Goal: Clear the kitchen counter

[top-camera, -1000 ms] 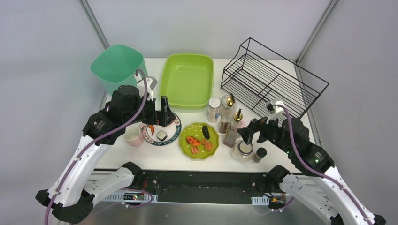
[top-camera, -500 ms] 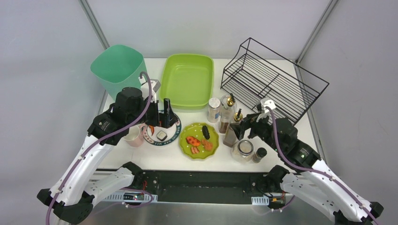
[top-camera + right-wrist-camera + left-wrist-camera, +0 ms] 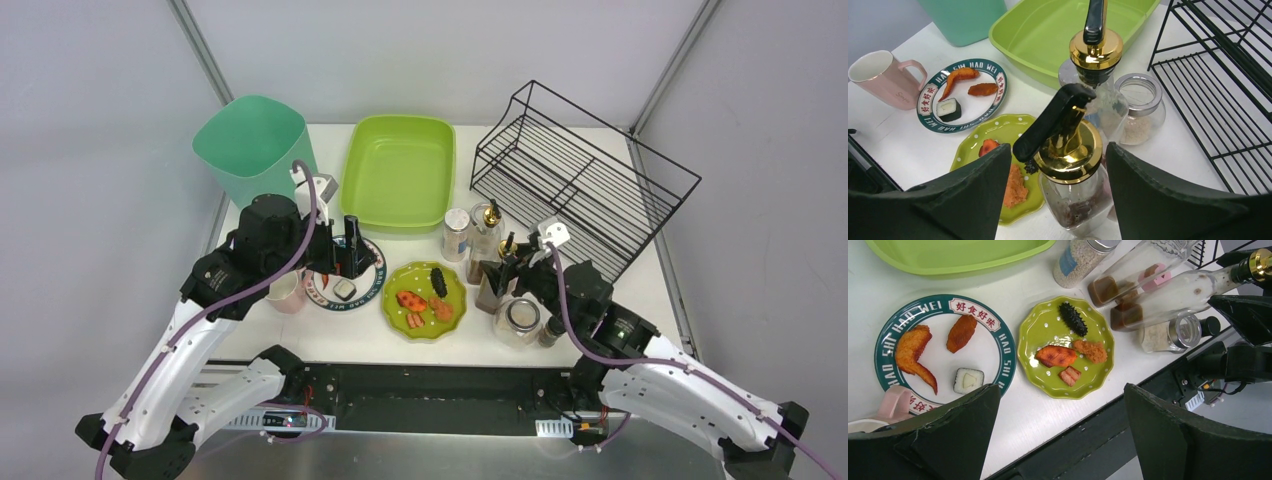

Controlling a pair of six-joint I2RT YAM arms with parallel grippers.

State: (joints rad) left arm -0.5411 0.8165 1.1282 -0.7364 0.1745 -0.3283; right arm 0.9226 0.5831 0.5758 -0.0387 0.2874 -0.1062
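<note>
The kitchen counter [image 3: 350,330] lies right under both arms and it's packed. A teal bin [image 3: 250,145] stands at its far-left corner, and a pink mug [image 3: 285,290] sits nearer the left edge, touching a round lettered plate [image 3: 885,335] with a fried wing, another fried piece and a sushi roll on it.

The left gripper [image 3: 1060,390] hangs above that plate, fingers spread wide and holding nothing, the counter well below them. A lime-green tub [image 3: 400,175] sits at the far edge, mid-counter. In front of it, toward the front rail, is a scalloped green plate [image 3: 425,335] with four bits of food.

Just right of that is a cluster of bottles and jars. The right gripper [image 3: 1058,146] is at one of them, its fingers on either side of a gold-capped bottle [image 3: 1073,200] with a black pour spout. A gap shows on one side, so they're apart and not clamped, and the counter is well below. A black wire rack [image 3: 590,180] fills the far-right corner.
</note>
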